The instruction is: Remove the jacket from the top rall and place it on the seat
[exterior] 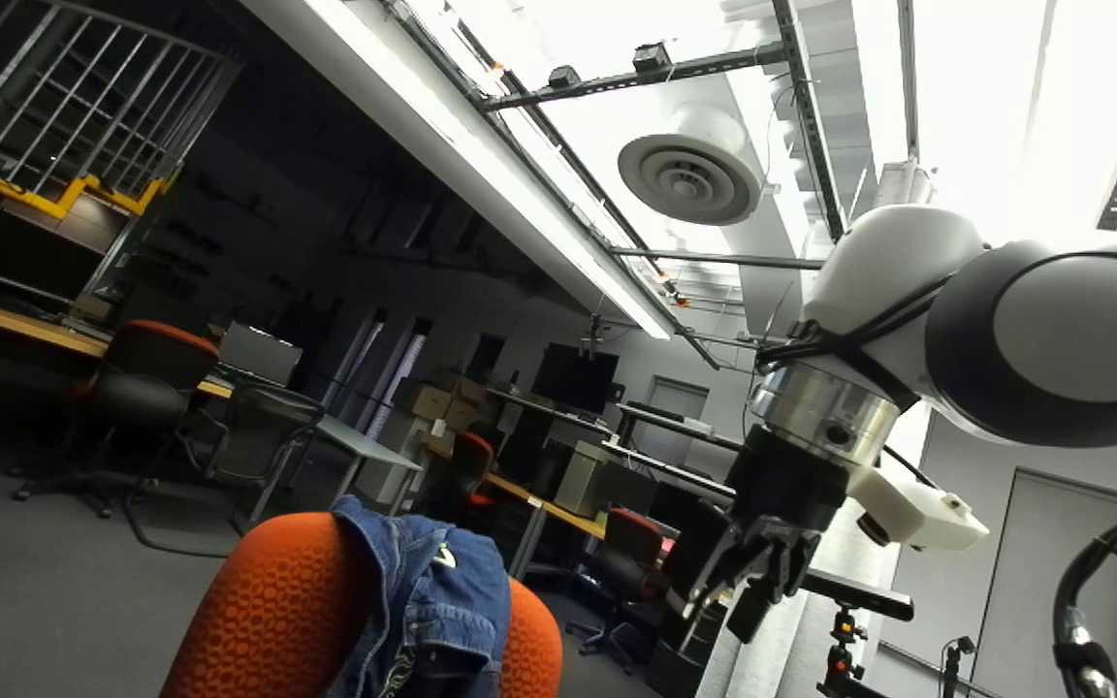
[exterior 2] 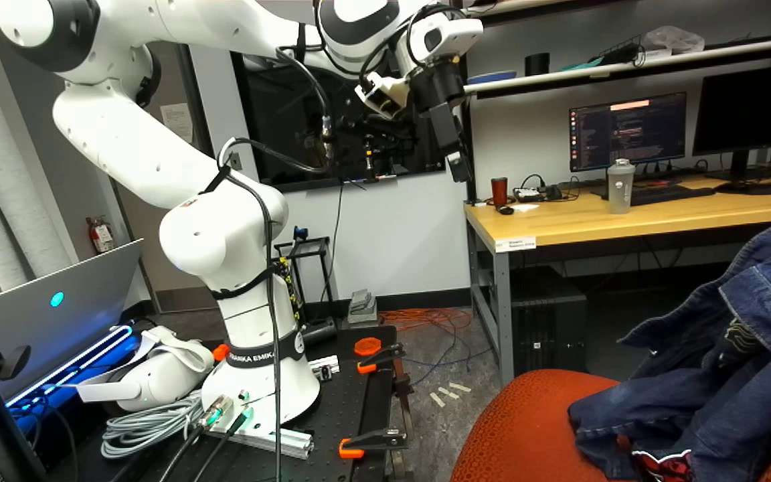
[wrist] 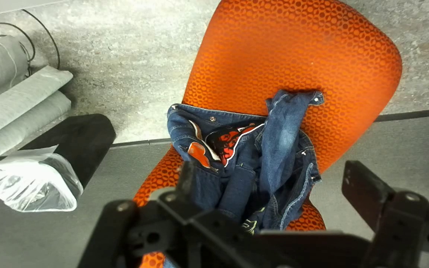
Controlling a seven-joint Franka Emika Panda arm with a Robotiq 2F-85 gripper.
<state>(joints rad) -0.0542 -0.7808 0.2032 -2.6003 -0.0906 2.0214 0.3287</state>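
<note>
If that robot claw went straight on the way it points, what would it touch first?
Probably the denim jacket draped on the orange chair: in the wrist view it lies roughly ahead of the open gripper. Depth is unclear, so the chair could come first.

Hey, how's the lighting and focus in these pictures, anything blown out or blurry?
In an exterior view, the white ceiling is largely blown out while the grey floor lies dim; in the wrist view, the dark foreground jaws blur, while the blue denim jacket looks sharper.
</note>
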